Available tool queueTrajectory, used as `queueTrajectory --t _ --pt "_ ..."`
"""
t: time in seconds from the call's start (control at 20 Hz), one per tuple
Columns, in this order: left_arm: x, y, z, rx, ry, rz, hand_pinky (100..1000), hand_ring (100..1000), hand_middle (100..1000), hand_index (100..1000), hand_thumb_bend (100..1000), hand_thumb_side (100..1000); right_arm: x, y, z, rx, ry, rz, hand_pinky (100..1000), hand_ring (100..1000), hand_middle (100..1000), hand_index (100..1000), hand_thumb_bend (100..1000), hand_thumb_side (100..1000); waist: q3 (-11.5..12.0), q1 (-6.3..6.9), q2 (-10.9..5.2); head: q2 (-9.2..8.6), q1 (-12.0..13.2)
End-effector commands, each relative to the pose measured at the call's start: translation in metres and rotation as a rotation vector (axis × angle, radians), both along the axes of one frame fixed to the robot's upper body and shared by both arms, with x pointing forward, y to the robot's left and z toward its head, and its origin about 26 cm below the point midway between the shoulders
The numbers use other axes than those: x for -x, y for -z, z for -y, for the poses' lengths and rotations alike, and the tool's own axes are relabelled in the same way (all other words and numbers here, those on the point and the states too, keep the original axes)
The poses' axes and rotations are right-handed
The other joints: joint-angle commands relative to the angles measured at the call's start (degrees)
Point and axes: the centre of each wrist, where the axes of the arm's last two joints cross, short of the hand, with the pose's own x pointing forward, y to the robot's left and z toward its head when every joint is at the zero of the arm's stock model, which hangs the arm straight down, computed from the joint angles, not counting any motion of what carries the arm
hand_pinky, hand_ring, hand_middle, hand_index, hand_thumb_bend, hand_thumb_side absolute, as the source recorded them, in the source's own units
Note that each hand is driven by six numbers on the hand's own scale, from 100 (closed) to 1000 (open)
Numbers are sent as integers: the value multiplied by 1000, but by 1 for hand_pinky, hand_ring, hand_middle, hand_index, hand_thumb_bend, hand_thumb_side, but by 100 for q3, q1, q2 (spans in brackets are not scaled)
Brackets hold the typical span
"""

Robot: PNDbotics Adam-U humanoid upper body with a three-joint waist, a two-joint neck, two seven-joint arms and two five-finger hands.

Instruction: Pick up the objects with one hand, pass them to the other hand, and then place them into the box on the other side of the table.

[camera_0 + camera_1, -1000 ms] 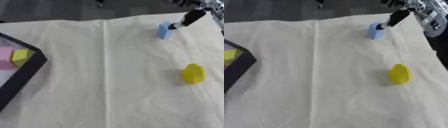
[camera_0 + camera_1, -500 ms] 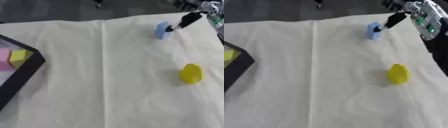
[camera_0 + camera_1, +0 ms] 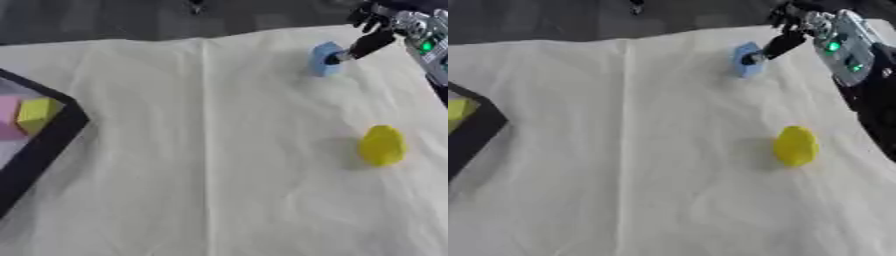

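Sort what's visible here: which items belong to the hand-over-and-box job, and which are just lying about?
Belongs to the job:
- light blue foam block, with the right hand at it
- yellow rounded foam piece
- black-rimmed box, already holding a yellow-green block and a pink block

Just lying about:
- cream tablecloth

Box (image 3: 48,137) left (blocks (image 3: 325,59) right)

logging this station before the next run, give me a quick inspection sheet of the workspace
surface: table under a cream cloth, creased.
job's things: blue block far right; yellow object lying on the right; black-rimmed box at left, holding a pink block and a yellow block.
clutter: nothing seen.
hands: right hand at the blue block, grip unclear; left hand not in view.
cables: nothing seen.
surroundings: dark floor beyond the table.
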Motion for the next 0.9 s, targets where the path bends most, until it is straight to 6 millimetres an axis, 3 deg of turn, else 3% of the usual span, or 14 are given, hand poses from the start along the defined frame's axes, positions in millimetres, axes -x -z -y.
queueTrajectory --t 0.05,0.9 --pt "2 -8 -1 -11 -5 26 725 649 591 702 142 416 5 -13 2 -25 37 25 796 797 786 860 771 434 -2 -69 -62 14 -24" --pt "3 -6 -1 -11 -4 19 724 649 587 698 141 413 4 1 0 -111 128 -6 776 782 770 846 743 476 7 -79 -66 114 -55"
